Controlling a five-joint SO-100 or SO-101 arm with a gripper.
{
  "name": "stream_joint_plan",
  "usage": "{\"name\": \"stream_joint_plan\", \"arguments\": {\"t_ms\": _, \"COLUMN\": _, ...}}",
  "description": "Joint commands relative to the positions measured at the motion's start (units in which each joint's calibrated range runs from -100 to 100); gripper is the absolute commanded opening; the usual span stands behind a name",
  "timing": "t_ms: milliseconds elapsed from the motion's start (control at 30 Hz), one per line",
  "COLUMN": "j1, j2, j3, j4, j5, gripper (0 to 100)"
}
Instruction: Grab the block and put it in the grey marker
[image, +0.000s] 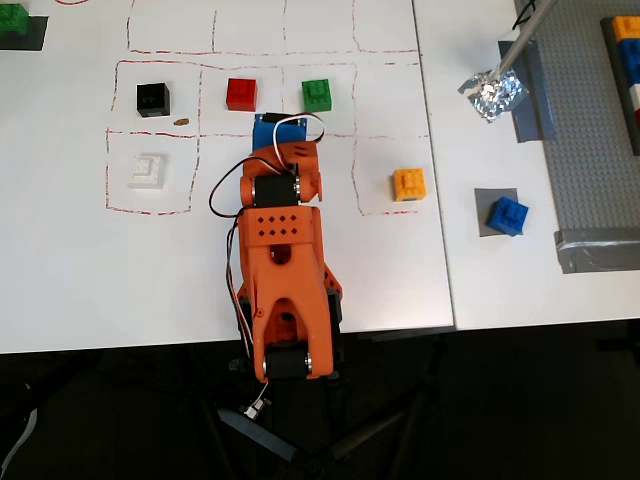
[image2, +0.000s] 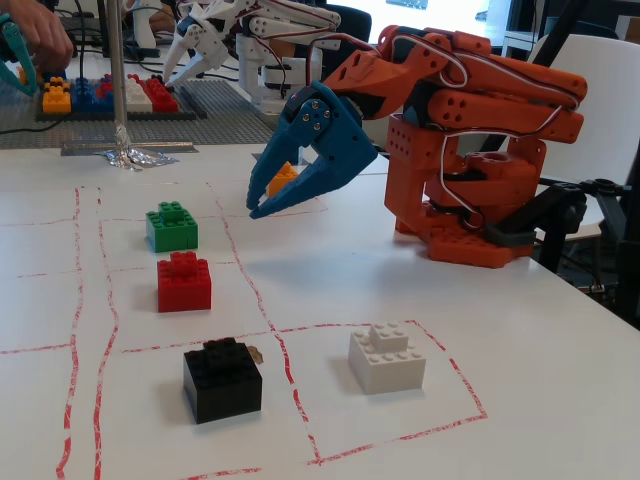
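Overhead and fixed views of an orange arm (image: 285, 290) folded back over its base on a white table (image: 60, 280).

The blue fingers (image2: 262, 198) stand apart and hold nothing. In the fixed view they hang above the table with their tips pointing down and to the left of the picture. In the overhead view only a blue part of the fingers shows past the arm, between the red brick (image: 241, 94) and the green brick (image: 317, 95).

The blue block (image: 507, 215) lies well apart from the fingers, far to the right in the overhead view, beyond the seam between the two white sheets. It sits turned at an angle on the lower right corner of the grey marker (image: 487, 203), partly overhanging its edge. It does not show in the fixed view.

Red dashed lines divide the table into cells. The black brick (image: 153, 99), the red brick and the green brick stand in a row. The white brick (image: 146, 170) lies in a cell below the black one. The orange-yellow brick (image: 410, 184) lies between the arm and the blue block. In the fixed view it shows partly between the parted fingers.

Crumpled foil (image: 492, 94) lies above the grey marker in the overhead view, and a grey studded plate (image: 590, 150) runs along the right edge.
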Motion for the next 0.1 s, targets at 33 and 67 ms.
{"name": "stream_joint_plan", "arguments": {"t_ms": 33, "j1": -1.3, "j2": -0.9, "j3": 0.8, "j4": 0.1, "j5": 0.2, "gripper": 0}}
{"name": "stream_joint_plan", "arguments": {"t_ms": 67, "j1": -1.3, "j2": -0.9, "j3": 0.8, "j4": 0.1, "j5": 0.3, "gripper": 0}}
